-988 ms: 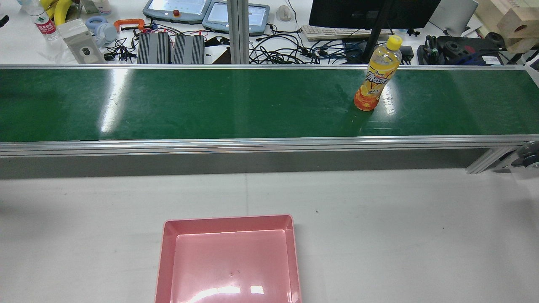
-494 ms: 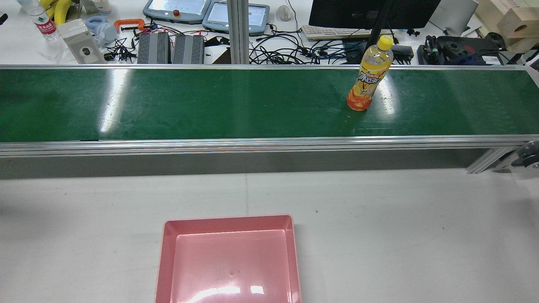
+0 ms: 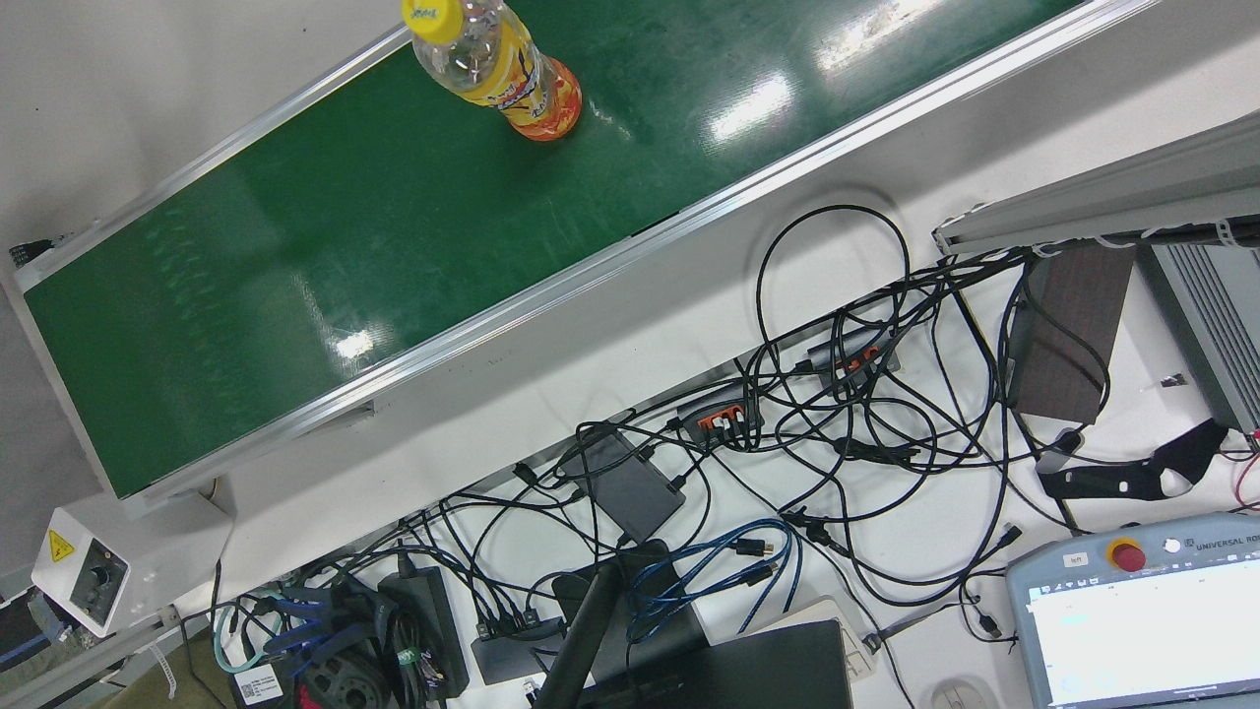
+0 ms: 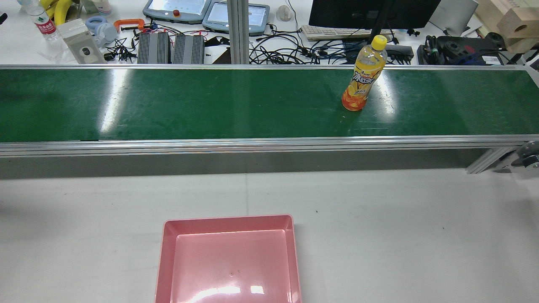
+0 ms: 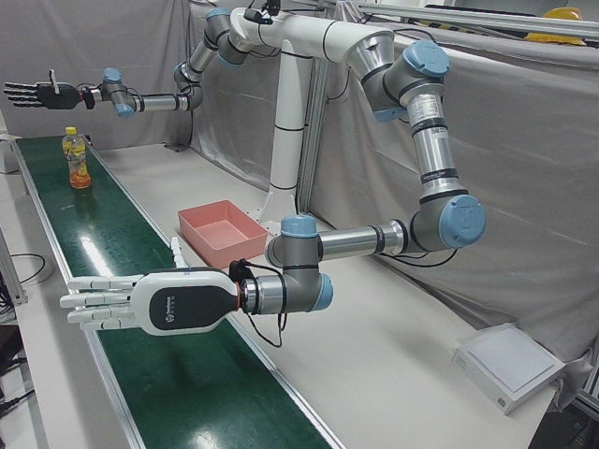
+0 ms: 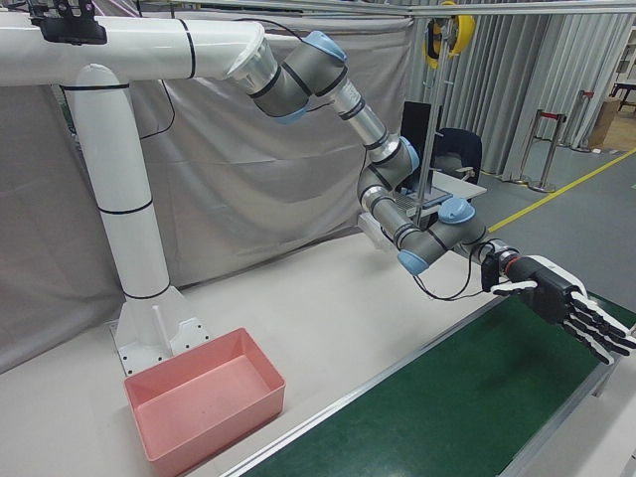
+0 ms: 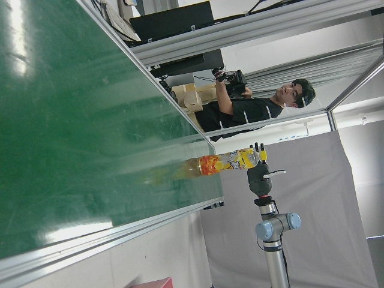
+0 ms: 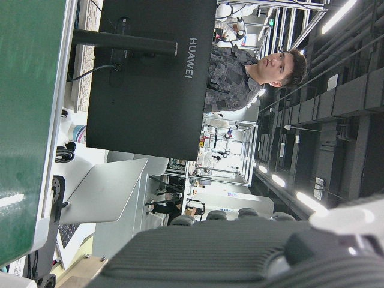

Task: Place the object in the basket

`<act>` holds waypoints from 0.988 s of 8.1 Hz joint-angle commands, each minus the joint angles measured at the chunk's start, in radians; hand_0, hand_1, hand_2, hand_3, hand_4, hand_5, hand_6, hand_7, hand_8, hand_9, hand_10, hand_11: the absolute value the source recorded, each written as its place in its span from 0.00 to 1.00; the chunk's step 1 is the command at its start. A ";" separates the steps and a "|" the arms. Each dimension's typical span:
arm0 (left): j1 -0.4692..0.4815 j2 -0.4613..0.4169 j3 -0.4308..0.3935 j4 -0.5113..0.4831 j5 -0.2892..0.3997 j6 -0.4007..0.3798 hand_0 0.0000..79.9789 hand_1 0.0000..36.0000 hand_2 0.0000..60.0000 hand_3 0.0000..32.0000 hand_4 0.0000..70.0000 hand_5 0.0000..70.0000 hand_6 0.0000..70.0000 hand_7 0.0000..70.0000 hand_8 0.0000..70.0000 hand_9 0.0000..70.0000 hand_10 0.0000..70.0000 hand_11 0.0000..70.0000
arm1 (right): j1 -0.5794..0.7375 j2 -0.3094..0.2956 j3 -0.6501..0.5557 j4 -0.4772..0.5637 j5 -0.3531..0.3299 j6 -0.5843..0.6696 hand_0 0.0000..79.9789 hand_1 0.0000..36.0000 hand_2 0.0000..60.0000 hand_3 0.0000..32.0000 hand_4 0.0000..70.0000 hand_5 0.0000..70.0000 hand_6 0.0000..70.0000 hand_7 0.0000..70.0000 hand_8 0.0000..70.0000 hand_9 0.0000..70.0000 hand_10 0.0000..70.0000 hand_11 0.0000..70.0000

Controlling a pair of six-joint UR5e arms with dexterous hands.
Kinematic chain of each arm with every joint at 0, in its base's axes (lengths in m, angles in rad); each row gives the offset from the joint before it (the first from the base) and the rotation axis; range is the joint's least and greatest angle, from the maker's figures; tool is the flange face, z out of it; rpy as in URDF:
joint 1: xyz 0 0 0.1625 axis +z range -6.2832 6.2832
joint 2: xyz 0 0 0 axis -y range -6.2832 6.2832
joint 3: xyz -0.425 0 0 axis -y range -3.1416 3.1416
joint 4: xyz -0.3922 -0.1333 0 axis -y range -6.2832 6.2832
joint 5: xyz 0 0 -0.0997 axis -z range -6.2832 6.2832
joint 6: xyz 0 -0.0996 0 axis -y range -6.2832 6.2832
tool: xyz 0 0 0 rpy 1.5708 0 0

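The orange juice bottle [image 4: 364, 73] with its yellow cap stands upright on the green conveyor belt [image 4: 210, 105], toward the right end as I see it from the rear view and nearer the belt's far rail than the near one. Nothing is touching it. From the front view I look down on its cap and its orange base [image 3: 497, 69].

The right robot hand [image 5: 37, 94] hovers in the air beyond the bottle, above the level of the cap, fingers stretched out and spread, holding nothing. In the right-front view it reaches out over the belt [image 6: 561, 308], palm sideways.

The left robot hand [image 5: 140, 301] is well away down the belt, held on edge over it with fingers extended and slightly apart, also empty. Its camera looks along the belt at the distant bottle [image 7: 225, 162].

The pink basket [image 4: 227, 219] sits on the white counter [image 4: 400, 235] between the belt and the arms' pedestal, with nothing in it.
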 commanded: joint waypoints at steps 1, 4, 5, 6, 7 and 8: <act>0.000 -0.001 0.000 0.000 0.000 0.000 0.63 0.39 0.00 0.00 0.08 0.06 0.00 0.00 0.00 0.00 0.06 0.11 | 0.000 0.000 0.001 0.000 0.000 0.000 0.00 0.00 0.00 0.00 0.00 0.00 0.00 0.00 0.00 0.00 0.00 0.00; 0.000 0.005 -0.005 0.005 0.002 0.005 0.64 0.40 0.00 0.00 0.09 0.06 0.00 0.00 0.00 0.00 0.05 0.10 | 0.000 0.000 0.001 0.000 0.000 0.000 0.00 0.00 0.00 0.00 0.00 0.00 0.00 0.00 0.00 0.00 0.00 0.00; 0.003 0.018 -0.006 0.005 0.002 0.006 0.64 0.41 0.00 0.00 0.10 0.07 0.00 0.00 0.00 0.00 0.05 0.10 | 0.000 0.000 0.001 0.000 0.000 0.000 0.00 0.00 0.00 0.00 0.00 0.00 0.00 0.00 0.00 0.00 0.00 0.00; 0.003 0.028 -0.006 0.005 0.002 0.012 0.64 0.41 0.00 0.00 0.10 0.06 0.00 0.00 0.00 0.00 0.05 0.10 | -0.002 0.001 0.001 0.000 0.000 0.000 0.00 0.00 0.00 0.00 0.00 0.00 0.00 0.00 0.00 0.00 0.00 0.00; 0.003 0.041 -0.006 0.003 0.000 0.018 0.64 0.40 0.00 0.00 0.09 0.06 0.00 0.00 0.00 0.00 0.05 0.09 | -0.002 0.000 0.001 0.000 0.000 0.000 0.00 0.00 0.00 0.00 0.00 0.00 0.00 0.00 0.00 0.00 0.00 0.00; 0.003 0.048 -0.009 0.000 0.000 0.021 0.64 0.40 0.00 0.00 0.09 0.06 0.00 0.00 0.00 0.00 0.05 0.10 | -0.002 0.001 0.001 0.000 0.000 0.000 0.00 0.00 0.00 0.00 0.00 0.00 0.00 0.00 0.00 0.00 0.00 0.00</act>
